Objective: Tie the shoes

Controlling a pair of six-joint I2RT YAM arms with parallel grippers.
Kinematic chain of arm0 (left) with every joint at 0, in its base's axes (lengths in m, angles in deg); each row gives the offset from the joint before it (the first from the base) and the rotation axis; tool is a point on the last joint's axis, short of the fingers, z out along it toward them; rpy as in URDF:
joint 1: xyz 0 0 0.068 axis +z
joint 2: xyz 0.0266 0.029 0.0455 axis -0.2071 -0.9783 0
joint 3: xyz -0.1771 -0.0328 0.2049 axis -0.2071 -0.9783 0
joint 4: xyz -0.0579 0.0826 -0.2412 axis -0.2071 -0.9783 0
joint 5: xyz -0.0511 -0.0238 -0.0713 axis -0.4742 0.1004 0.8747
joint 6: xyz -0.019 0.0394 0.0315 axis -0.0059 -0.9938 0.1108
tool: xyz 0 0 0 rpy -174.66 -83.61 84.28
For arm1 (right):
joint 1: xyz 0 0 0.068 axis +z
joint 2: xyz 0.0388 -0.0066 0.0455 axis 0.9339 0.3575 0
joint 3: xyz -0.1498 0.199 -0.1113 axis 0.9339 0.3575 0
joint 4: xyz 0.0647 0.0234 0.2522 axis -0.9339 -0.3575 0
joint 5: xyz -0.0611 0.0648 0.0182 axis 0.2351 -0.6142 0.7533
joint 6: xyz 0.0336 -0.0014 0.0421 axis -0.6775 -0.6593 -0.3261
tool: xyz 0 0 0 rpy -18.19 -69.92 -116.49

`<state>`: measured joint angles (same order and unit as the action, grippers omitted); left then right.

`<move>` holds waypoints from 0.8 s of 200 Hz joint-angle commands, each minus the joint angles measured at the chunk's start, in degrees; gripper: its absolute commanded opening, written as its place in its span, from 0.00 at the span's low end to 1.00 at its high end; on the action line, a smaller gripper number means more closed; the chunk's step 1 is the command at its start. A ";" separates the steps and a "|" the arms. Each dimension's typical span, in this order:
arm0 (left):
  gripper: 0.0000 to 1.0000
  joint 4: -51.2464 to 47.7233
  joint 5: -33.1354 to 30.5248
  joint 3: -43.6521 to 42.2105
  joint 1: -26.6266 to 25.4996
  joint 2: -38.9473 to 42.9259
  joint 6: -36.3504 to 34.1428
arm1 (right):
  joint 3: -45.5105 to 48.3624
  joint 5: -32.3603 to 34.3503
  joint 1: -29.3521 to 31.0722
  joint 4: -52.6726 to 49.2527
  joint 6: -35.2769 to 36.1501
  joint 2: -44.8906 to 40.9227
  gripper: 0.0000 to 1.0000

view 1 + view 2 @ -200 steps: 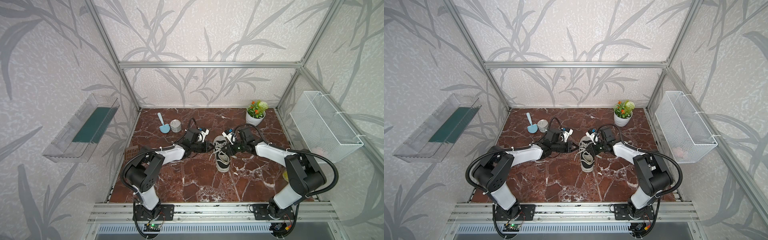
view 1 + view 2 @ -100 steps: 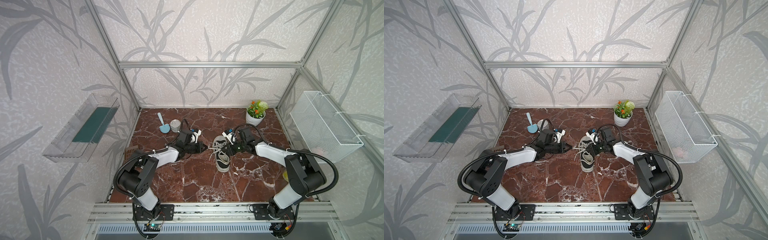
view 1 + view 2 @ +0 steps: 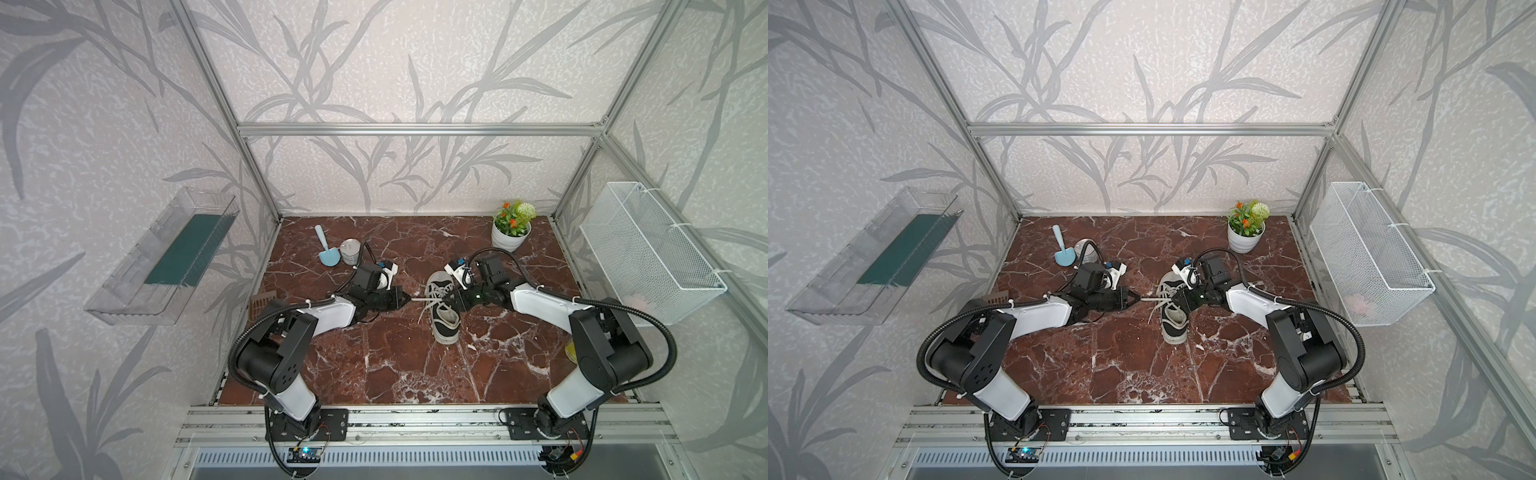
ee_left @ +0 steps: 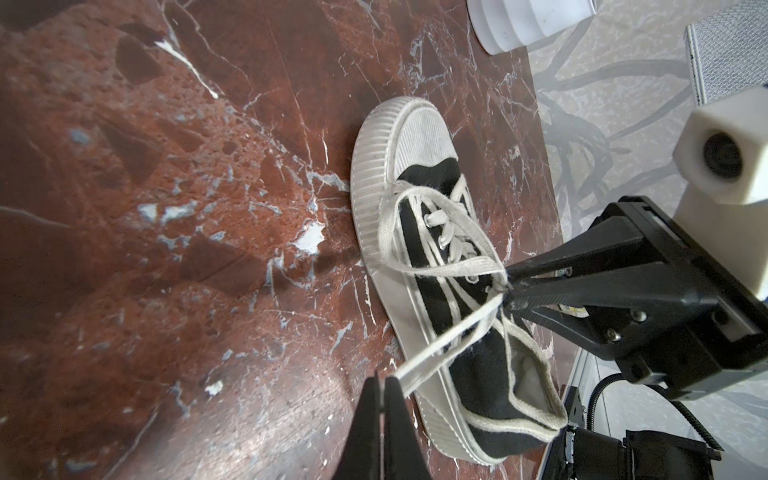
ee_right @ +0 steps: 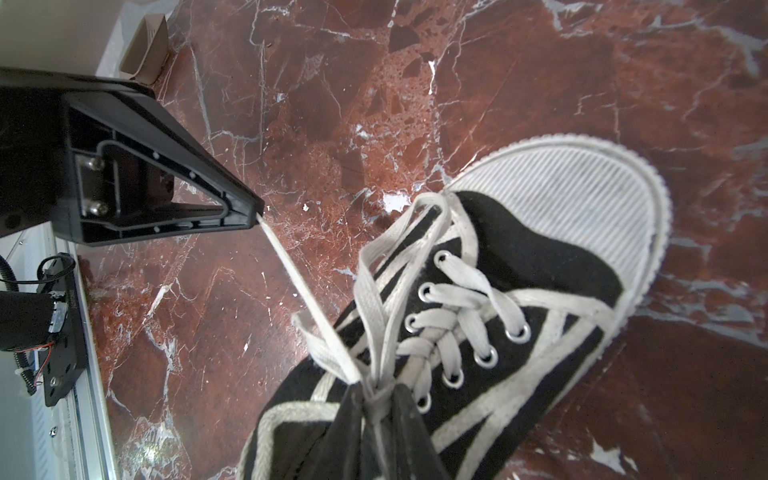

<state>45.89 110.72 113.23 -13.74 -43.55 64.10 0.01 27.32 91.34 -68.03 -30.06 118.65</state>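
The shoe [image 3: 444, 309] [image 3: 1173, 318], a black canvas sneaker with white sole and toe cap, lies on the marble floor with its toe toward the back. My left gripper [image 3: 408, 298] [image 3: 1139, 298] [image 4: 382, 380] is shut on the end of one white lace [image 4: 449, 336] [image 5: 299, 282]. That lace runs taut to the shoe's throat. My right gripper [image 3: 449, 297] [image 3: 1177, 300] [image 5: 376, 395] is shut on the bunched laces there, pinching the base of a loop [image 4: 419, 232] that lies over the eyelets.
A potted plant [image 3: 510, 232] stands at the back right. A blue scoop [image 3: 326, 253] and a tin can [image 3: 350, 251] sit at the back left. A wire basket [image 3: 648, 257] hangs on the right wall and a clear tray [image 3: 166, 257] on the left.
My left arm has drawn back a little to the left with the lace end, and its elbow has swung outward. The right gripper and the shoe have stayed put.
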 commanded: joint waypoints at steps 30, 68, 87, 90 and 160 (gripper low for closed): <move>0.25 3.34 0.37 -1.01 0.31 -0.78 1.77 | -0.49 -1.26 0.13 -1.64 -1.51 -4.60 0.29; 0.46 1.70 -1.11 -0.48 0.41 0.37 0.63 | -0.94 0.19 -0.35 -4.27 -1.76 -8.30 0.39; 0.49 0.94 -1.83 -0.22 0.38 0.81 0.00 | -0.64 1.40 -1.13 -4.82 -2.53 -9.82 0.41; 0.49 0.89 -2.01 -0.22 0.40 0.81 -0.20 | -0.59 1.62 -1.25 -4.81 -2.75 -9.98 0.41; 0.50 0.62 -1.08 1.71 0.24 -0.27 -0.35 | -1.89 1.09 -3.06 -7.60 -4.70 -7.45 0.42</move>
<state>47.07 109.40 113.05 -13.70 -44.10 64.47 -0.14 30.21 88.41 -73.27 -34.14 109.54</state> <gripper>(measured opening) 0.502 0.427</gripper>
